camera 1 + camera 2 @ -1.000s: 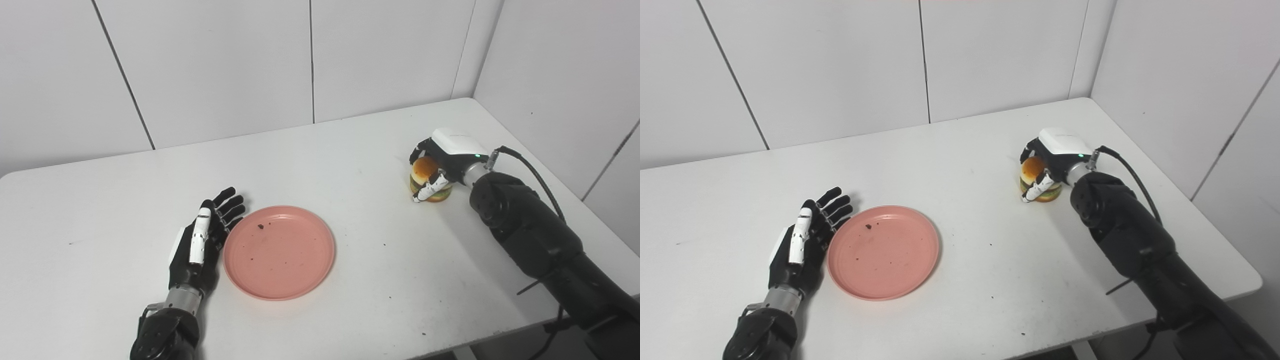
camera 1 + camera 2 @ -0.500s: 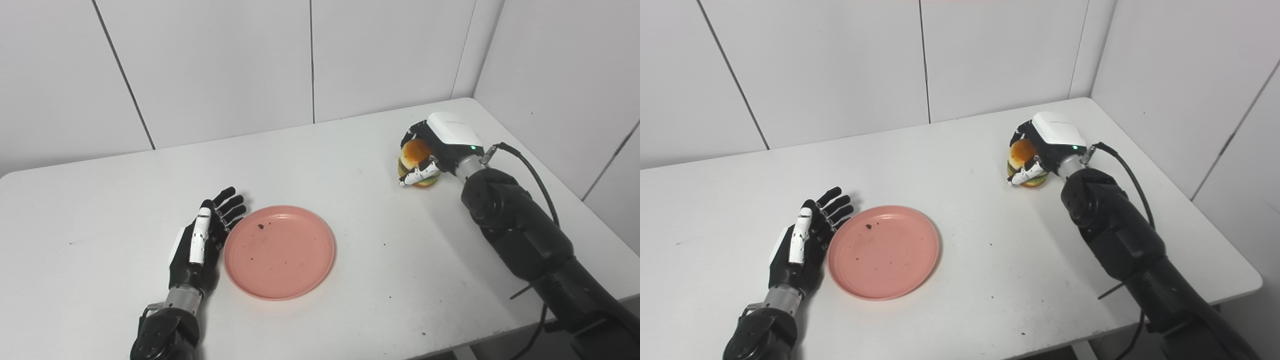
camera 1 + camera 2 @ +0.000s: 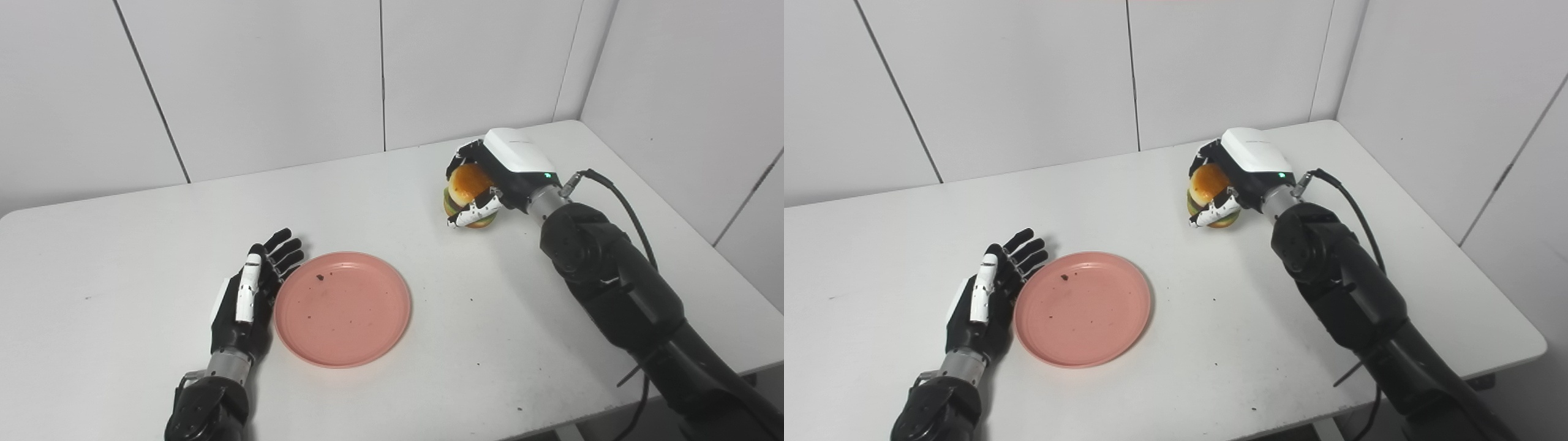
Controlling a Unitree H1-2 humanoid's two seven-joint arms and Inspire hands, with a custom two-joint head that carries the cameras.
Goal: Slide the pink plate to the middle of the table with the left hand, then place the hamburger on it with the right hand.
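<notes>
We've got the right hand (image 3: 490,180) clamped around the hamburger (image 3: 467,193) and holding it above the desk (image 3: 122,257), toward the far right corner. The pink plate (image 3: 342,308) lies down toward the near edge and off to the left of that hand, so the carry runs that way. Our left hand (image 3: 248,294) rests flat with fingers spread, holding nothing, just beside the plate's left rim.
</notes>
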